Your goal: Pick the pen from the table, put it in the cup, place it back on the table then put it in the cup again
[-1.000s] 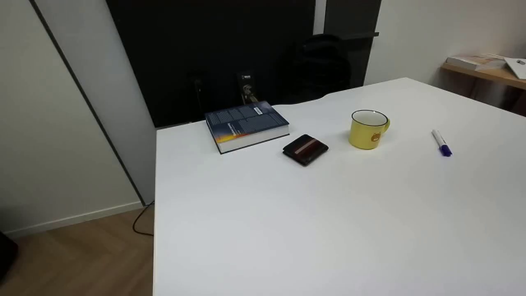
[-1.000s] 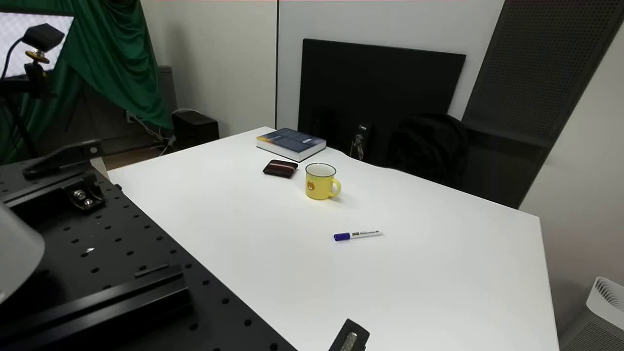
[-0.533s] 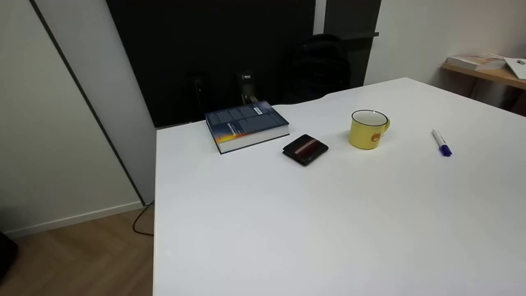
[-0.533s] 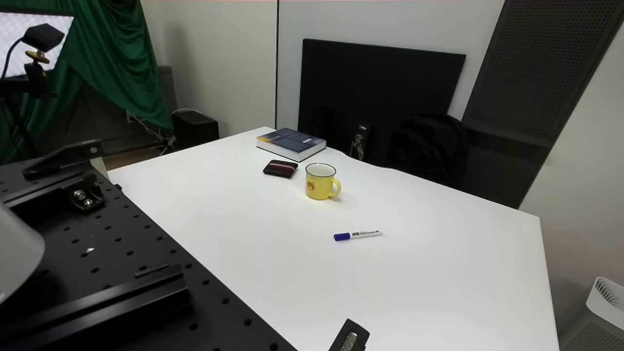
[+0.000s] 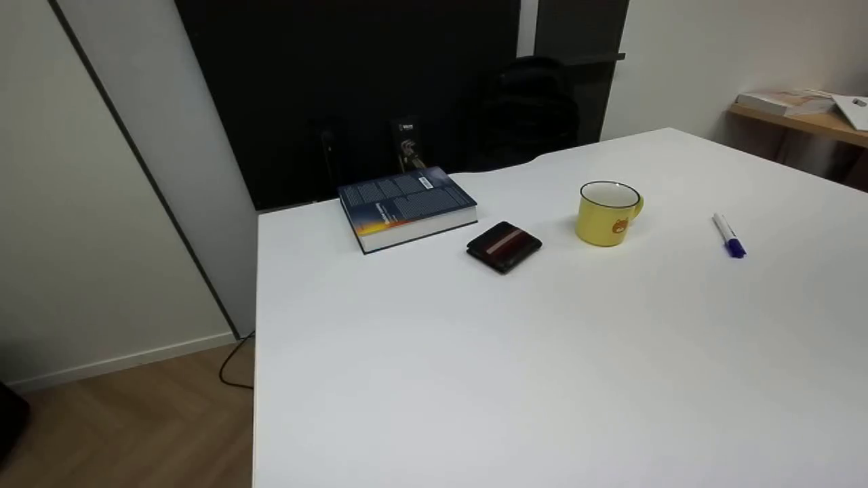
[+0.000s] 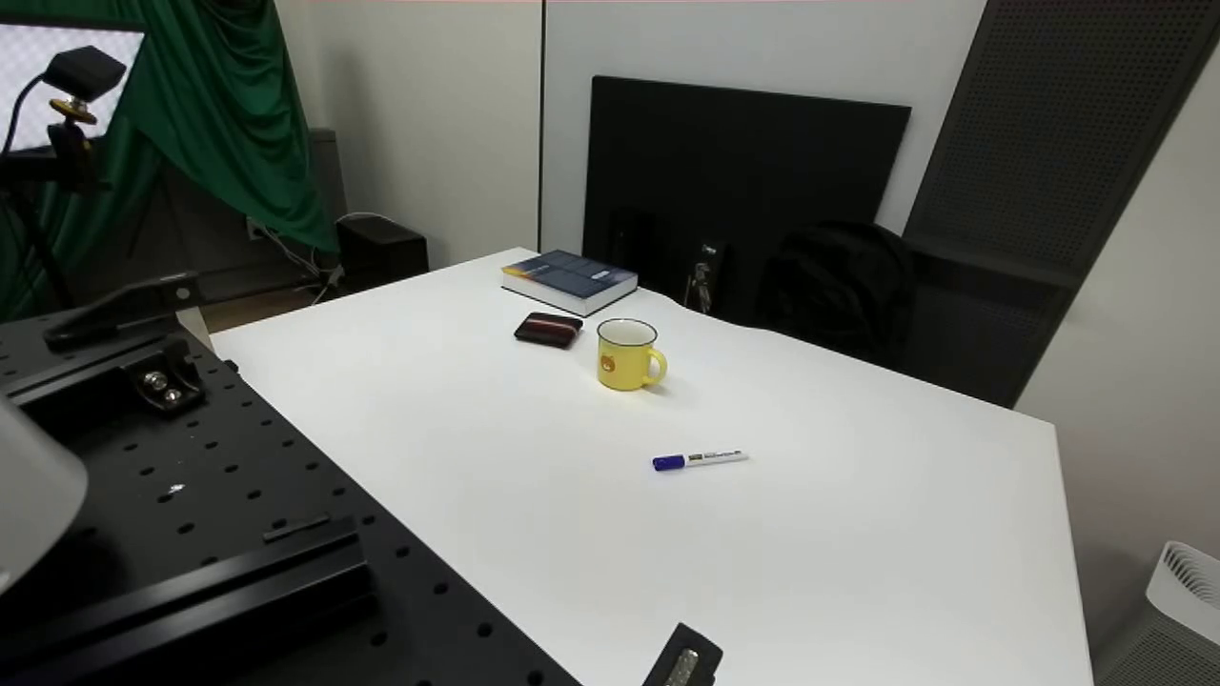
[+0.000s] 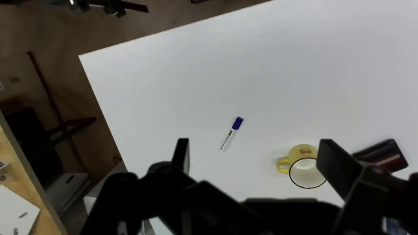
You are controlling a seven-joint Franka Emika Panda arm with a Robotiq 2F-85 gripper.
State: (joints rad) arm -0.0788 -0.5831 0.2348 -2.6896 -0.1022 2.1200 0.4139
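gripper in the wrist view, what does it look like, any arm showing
The gripper is black, with two blocky, flat-faced fingers; no markings can be made out. Probably part of the arm: a smooth, rounded pale grey piece in an exterior view.

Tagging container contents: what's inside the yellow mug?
In the wrist view, the yellow mug shows only pale lining, no object. The gripper covers part of the rim; the near wall may hide some of the bottom, and in both exterior views hides it.

The white table (image 5: 475,373) bears a book (image 5: 407,203), wallet (image 5: 504,248), yellow cup (image 5: 598,225) and blue-capped pen (image 5: 728,235).
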